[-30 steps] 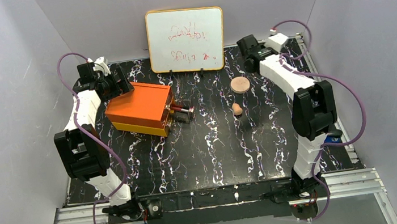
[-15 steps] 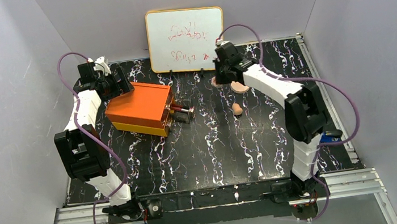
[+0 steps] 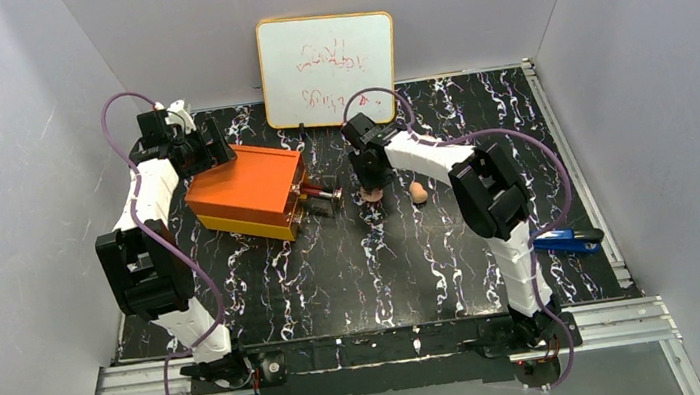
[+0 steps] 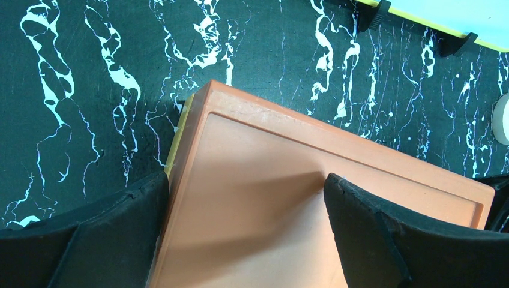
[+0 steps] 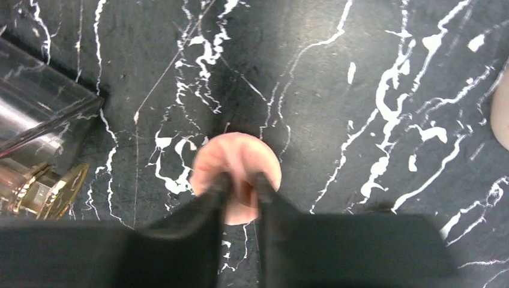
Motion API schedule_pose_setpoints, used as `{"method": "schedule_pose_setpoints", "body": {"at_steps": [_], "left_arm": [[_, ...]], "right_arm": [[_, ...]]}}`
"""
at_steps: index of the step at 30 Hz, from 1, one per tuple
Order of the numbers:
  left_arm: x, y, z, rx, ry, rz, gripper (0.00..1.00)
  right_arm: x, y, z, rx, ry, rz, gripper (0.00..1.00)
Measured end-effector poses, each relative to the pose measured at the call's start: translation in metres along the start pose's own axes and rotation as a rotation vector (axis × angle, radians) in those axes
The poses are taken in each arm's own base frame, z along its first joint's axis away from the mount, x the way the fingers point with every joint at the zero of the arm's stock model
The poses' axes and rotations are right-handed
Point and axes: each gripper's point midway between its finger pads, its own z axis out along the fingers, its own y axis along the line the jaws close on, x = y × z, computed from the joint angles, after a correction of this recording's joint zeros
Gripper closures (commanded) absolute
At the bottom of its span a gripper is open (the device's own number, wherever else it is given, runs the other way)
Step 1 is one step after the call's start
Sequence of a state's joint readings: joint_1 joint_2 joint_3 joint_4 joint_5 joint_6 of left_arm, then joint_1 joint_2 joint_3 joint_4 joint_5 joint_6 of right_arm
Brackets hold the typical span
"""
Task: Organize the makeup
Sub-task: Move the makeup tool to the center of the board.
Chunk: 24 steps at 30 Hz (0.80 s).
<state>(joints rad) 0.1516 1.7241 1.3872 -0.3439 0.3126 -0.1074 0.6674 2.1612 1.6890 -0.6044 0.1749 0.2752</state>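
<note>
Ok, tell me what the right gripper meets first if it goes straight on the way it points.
The peach disc, directly at the right gripper tips; depth is unclear, so they may be touching it. Below lies the table.

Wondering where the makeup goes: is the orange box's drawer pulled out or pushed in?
Pulled out: in the top view the clear drawer juts beyond the end of the box.
</note>
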Motion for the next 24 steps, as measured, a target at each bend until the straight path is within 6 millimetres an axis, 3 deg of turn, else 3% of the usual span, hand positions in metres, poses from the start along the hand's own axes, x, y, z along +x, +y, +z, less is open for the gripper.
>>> {"method": "schedule_pose_setpoints", "body": {"at_steps": [7, 12, 18, 24], "left_arm": [[0.000, 0.000, 0.000, 0.000, 0.000, 0.000, 0.04], [0.000, 0.000, 0.000, -0.002, 0.000, 0.001, 0.04], [0.000, 0.000, 0.000, -0.002, 0.000, 0.001, 0.04], [0.000, 0.000, 0.000, -0.002, 0.000, 0.001, 0.04]], "right_arm": [[-0.002, -0.022, -0.005, 0.102, -0.012, -0.013, 0.33], [-0.020, -0.026, -0.033, 0.171, -0.101, 0.013, 0.30], [-0.031, 0.010, -0.068, 0.142, -0.198, 0.050, 0.29], [-0.021, 0.048, -0.064, 0.102, -0.173, 0.073, 0.29]]}}
